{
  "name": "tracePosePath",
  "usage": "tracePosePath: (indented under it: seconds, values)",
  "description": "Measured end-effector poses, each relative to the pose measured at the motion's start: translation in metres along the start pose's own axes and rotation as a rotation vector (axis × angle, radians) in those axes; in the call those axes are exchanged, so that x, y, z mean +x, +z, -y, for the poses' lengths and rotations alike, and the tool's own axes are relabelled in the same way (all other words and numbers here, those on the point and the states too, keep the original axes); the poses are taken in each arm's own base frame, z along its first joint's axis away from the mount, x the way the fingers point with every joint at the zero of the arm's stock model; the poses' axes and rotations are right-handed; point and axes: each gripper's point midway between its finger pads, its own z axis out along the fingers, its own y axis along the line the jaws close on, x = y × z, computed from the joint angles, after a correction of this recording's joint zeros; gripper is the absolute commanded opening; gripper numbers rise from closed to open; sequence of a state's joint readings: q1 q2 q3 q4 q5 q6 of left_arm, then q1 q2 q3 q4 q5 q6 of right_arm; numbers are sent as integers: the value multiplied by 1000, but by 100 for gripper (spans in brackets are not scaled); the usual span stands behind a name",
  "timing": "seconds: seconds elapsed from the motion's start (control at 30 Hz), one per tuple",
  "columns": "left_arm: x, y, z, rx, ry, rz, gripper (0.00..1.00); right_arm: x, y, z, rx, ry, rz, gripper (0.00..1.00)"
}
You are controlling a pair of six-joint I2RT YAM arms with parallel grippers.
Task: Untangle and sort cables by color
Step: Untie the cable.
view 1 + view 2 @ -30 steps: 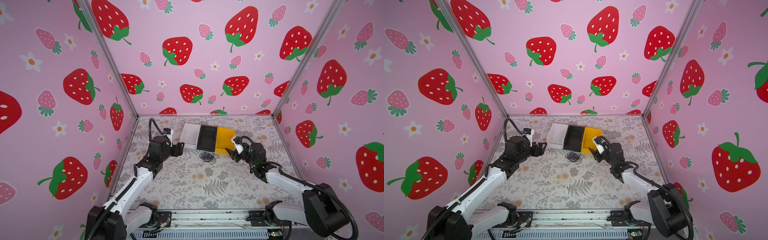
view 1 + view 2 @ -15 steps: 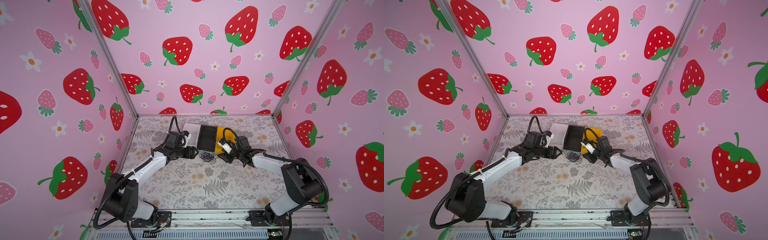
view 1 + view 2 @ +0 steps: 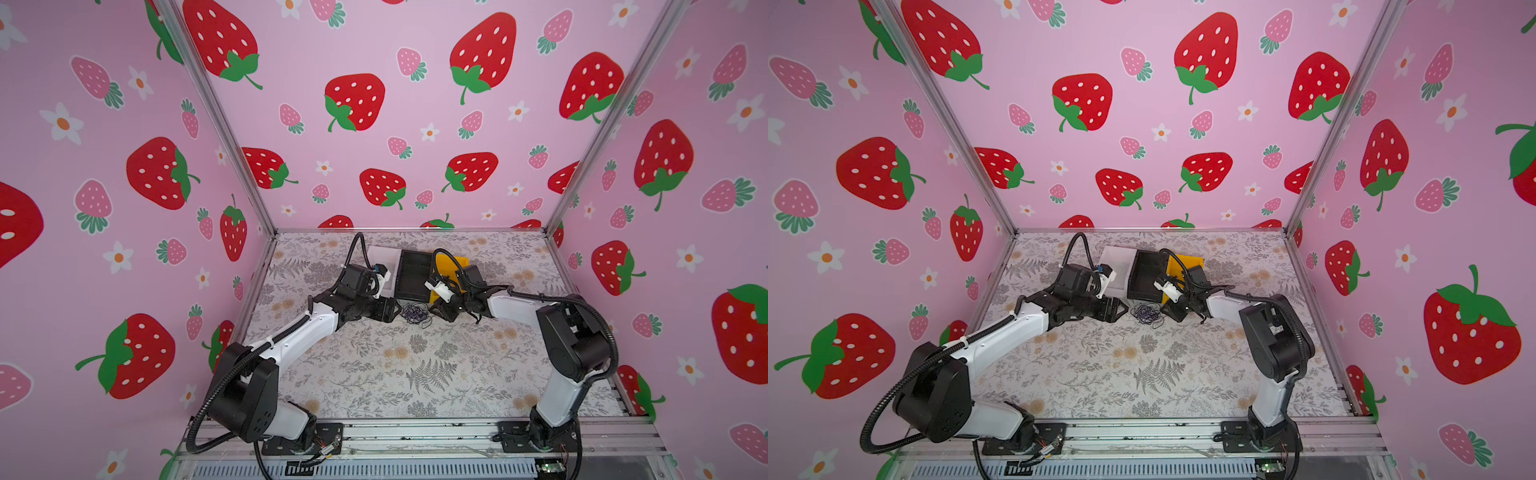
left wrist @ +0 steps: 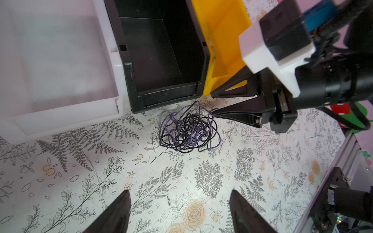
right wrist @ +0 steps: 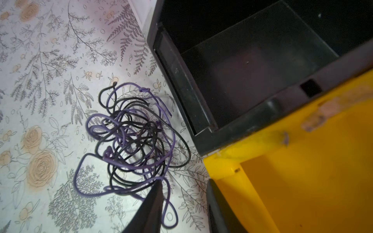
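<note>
Cables (image 4: 188, 129) in one heap on the desk (image 4: 181, 171), black and purple strands wound through each other. Just in front of the black bin (image 4: 157, 50), with the white tray (image 4: 56, 60) and the yellow bin (image 4: 222, 40) on either side of that bin. Roughly round as a heap, so no long axis to line up with. Only a few loose purple loops trailing off the side toward the right tool (image 5: 183, 193).

Right tool nearer by far: low at the heap's edge, jaws partly apart, gripping nothing yet. In the right wrist view, one finger (image 5: 151, 205) against the outermost strands, a purple loop in the gap, the other finger beside the yellow bin's corner.

Left tool (image 4: 181, 205) spread wide and empty, facing the heap from the opposite side. Bare desk between its tips and the nearest strand, heap about centred on its gap. In both top views, cables (image 3: 414, 312) (image 3: 1147, 312) directly between the two tools.

By this layout, first pinch probably the right's, on that purple loop. Needs closing on purple alone, with black strands crossing close by. Likely to drag the whole knot along unless pinned from the left.
</note>
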State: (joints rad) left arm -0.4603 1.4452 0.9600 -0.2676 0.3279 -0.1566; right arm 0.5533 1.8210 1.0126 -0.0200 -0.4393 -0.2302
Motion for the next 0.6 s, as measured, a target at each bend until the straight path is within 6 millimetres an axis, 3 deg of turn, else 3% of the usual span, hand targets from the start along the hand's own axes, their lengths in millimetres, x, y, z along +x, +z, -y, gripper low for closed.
tracePosePath:
  seconds: [0.17, 0.33, 0.43, 0.6]
  values:
    - [-1, 0, 0, -11, 33, 2, 79, 12, 4, -7, -38, 22, -42, 30]
    - [-9, -2, 0, -23, 62, 21, 78, 13, 4, -10, -55, 22, -44, 10]
    - [-14, -3, 4, -24, 88, 30, 68, 12, 3, -10, -56, 20, -40, 1]
    - [-25, -4, 11, -15, 124, 53, 66, -2, -11, -13, -37, -3, -5, 0]
